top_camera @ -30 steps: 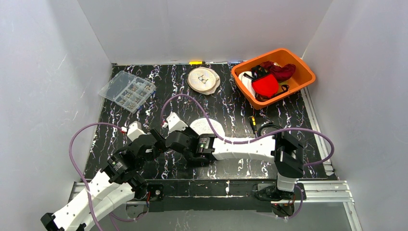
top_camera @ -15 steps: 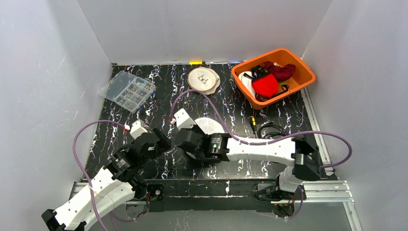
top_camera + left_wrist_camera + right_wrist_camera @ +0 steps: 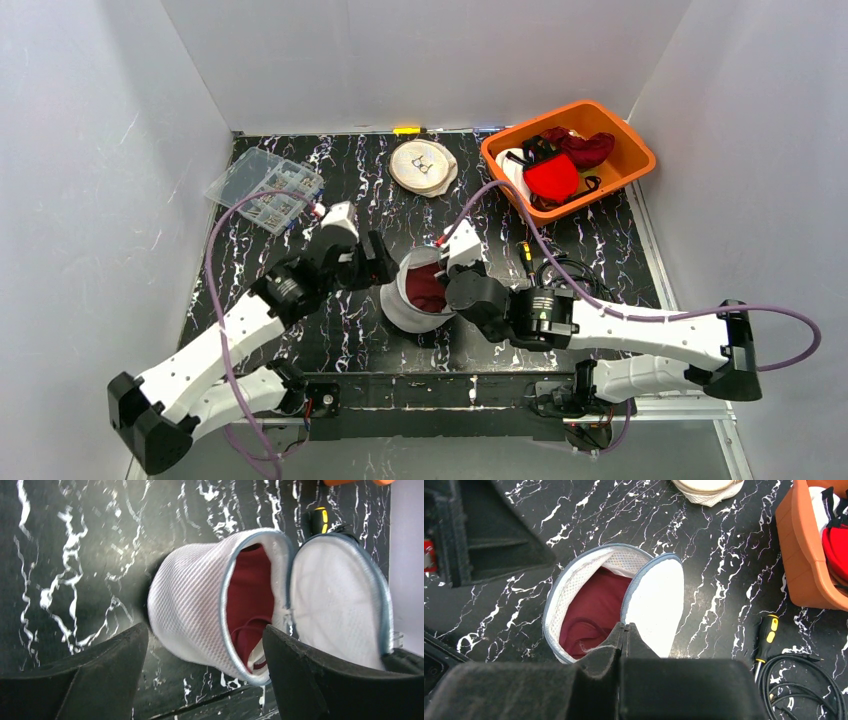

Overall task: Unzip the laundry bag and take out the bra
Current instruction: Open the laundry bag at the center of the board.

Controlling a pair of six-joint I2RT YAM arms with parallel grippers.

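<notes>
White mesh laundry bag point(image 3: 190, 605), grey-blue trimmed; dark red bra point(image 3: 250, 595) within; black tabletop point(image 3: 75, 540) veined white; orange bin point(image 3: 620, 130).

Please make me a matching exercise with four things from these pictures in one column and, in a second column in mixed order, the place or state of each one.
Column one:
1. laundry bag
2. bra
3. orange bin
4. clear organizer box

Column two:
A. at the far left
B. unzipped, with its round flap folded open
C. dark red, lying inside the bag
D. at the far right

Right pairs: 1-B, 2-C, 3-D, 4-A
</notes>
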